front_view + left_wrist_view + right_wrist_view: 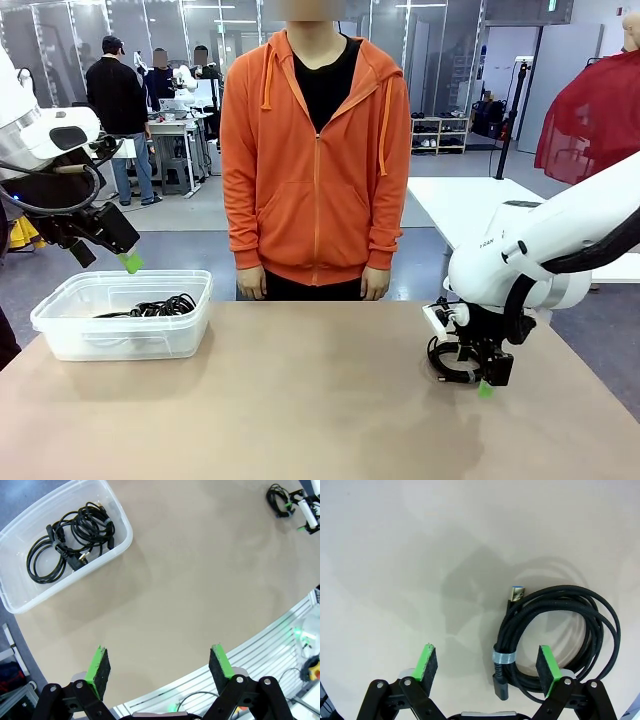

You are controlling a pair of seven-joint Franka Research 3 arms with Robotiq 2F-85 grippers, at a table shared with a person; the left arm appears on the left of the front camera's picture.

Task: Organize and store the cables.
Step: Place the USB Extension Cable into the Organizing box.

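Tabletop (300, 400) in front of you carries one coiled cable (555, 635) on your right side, still to be stored. Your right gripper (487, 667) sits low over it, fingers apart, one pad over the coil's near strands, nothing held. On your left, a clear bin (60, 335) already holds several cables (70, 537). Your left gripper (157, 667) hangs above that bin, fingers apart and empty. Beyond stands a person (315, 150), hands down.

Gripper: I see my right gripper (488, 665) with jaws wide apart, holding nothing.
Cable: one coiled black cable (559, 636), tied by a grey band, lies on the table (410, 555).
Relation: the right pad (547, 666) stands over the coil's near edge.
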